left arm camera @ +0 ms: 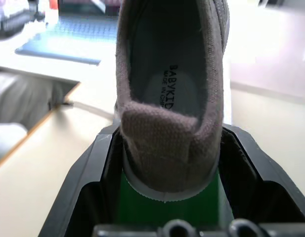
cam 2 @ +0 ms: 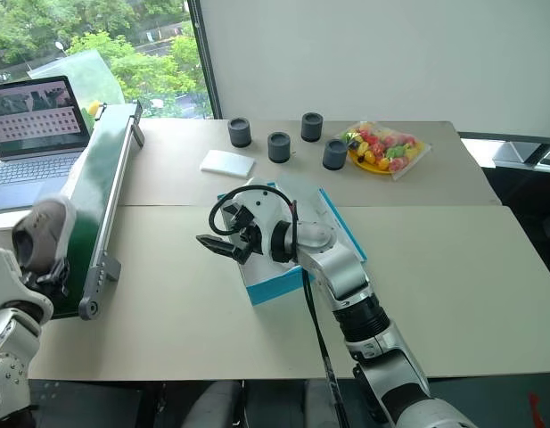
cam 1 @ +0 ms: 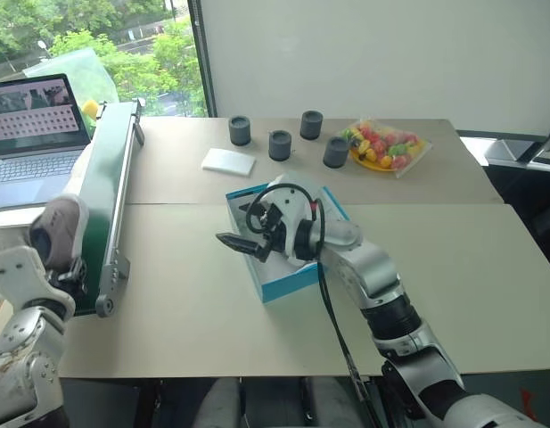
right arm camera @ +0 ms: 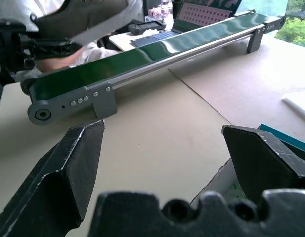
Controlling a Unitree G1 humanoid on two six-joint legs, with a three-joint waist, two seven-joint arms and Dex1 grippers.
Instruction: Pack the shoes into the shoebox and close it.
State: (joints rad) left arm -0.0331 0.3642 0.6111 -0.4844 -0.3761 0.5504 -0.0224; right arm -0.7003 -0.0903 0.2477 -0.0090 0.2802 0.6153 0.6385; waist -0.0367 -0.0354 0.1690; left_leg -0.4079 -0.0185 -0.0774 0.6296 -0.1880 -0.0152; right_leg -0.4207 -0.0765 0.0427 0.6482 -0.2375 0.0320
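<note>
Far left of the frame, lower half: the left gripper (cam 1: 53, 267) is clamped on the heel of one grey-taupe shoe (cam 1: 59, 230), toe pointing up and away. The left wrist view confirms it: the black fingers (left arm camera: 95, 168) press either side of the heel, insole label legible. The shoe hangs above the near end of the green conveyor belt (cam 1: 110, 178), which runs back toward the laptop (cam 1: 38, 125) at upper left; whether the sole touches the belt I cannot tell. Centre of the frame: the blue shoebox (cam 2: 276, 287) sits on the tan table (cam 1: 435, 267), well apart from the held shoe. The right arm covers most of it, so its inside and the lid's position are hard to read. The right gripper (cam 1: 243, 242) hovers at the box's left edge, jaws spread wide and empty, pointing toward the belt. Behind the box lies a small flat white pad (cam 1: 228, 161); further back stand four dark cups (cam 1: 279, 144), and toward upper right a bag of coloured sweets or fruit (cam 1: 386, 147). Progress, as I judge it: early. One shoe is in hand but not boxed; I cannot say where the second shoe is. Left to do: carry this shoe across to the box, account for the other, close the lid.
</note>
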